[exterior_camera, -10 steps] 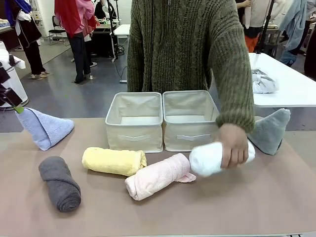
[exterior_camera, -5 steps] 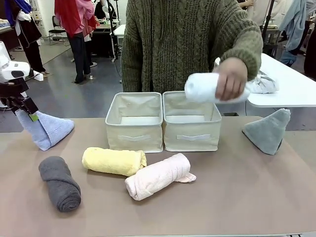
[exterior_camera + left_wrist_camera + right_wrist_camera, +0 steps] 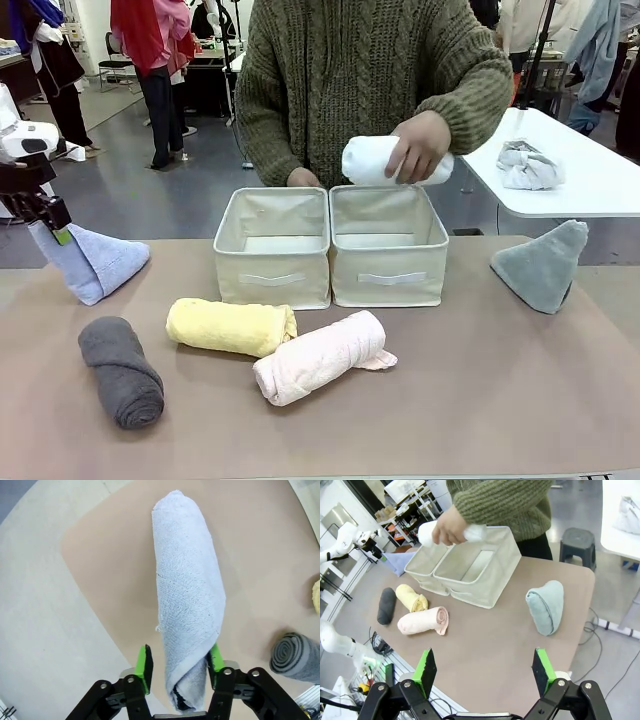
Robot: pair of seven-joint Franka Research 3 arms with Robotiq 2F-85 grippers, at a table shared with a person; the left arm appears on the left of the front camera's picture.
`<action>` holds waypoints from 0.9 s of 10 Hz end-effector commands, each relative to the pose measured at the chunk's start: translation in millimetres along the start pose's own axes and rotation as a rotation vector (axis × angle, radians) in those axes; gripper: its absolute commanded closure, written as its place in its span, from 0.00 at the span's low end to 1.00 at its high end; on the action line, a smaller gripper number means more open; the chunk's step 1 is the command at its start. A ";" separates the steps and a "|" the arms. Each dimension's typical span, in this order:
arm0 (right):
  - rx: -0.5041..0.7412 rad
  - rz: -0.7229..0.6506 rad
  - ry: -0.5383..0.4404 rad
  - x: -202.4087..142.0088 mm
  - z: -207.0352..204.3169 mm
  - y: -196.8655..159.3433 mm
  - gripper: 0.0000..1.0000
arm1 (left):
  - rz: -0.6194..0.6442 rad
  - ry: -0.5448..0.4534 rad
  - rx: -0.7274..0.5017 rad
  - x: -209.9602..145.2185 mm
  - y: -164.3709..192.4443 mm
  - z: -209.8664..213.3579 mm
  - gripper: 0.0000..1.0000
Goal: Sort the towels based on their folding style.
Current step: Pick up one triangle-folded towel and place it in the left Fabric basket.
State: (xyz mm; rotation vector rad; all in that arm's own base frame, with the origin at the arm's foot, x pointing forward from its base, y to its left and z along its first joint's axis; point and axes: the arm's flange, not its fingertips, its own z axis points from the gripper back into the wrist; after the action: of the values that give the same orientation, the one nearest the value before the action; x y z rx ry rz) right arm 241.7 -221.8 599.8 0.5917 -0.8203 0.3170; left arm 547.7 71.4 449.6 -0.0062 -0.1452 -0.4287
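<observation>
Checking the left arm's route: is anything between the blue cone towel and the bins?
Nothing visible: bare table separates the blue cone towel from the left bin; the yellow roll lies off that line.

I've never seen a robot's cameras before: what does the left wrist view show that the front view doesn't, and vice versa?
Left wrist view: green pads of the left hand flank the light blue towel, one pad clear of it. Front view: a person holds the white roll above the right bin; pink roll in front. Both: light blue towel, dark grey roll.
</observation>
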 end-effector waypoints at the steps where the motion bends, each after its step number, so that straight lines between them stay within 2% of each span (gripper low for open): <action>1: 0.003 0.006 -0.015 0.2 -1.5 -1.8 0.00 | -0.005 0.026 -0.025 -0.5 1.4 2.7 1.00; 2: 0.003 0.006 -0.015 0.2 -1.5 -1.8 0.00 | -0.012 0.039 -0.038 -0.3 2.3 1.7 0.95; 3: 0.003 0.006 -0.015 0.2 -1.5 -1.8 0.00 | -0.014 0.044 -0.044 0.0 1.9 1.8 1.00; 7: 0.003 0.006 -0.015 0.2 -1.5 -1.8 0.00 | -0.031 0.049 -0.070 -5.8 -1.2 13.2 1.00; 8: 0.003 0.006 -0.015 0.2 -1.5 -1.8 0.00 | -0.047 0.040 -0.059 -12.0 -7.3 29.0 1.00; 9: 0.003 0.006 -0.015 0.2 -1.5 -1.8 0.00 | -0.113 0.045 -0.064 -28.1 -22.6 64.9 1.00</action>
State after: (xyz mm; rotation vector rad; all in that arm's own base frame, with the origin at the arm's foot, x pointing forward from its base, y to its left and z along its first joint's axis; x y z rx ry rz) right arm 241.8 -221.8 599.7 0.5917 -0.8197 0.3167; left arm 529.7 66.7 475.3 -0.0393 -0.0830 -0.4808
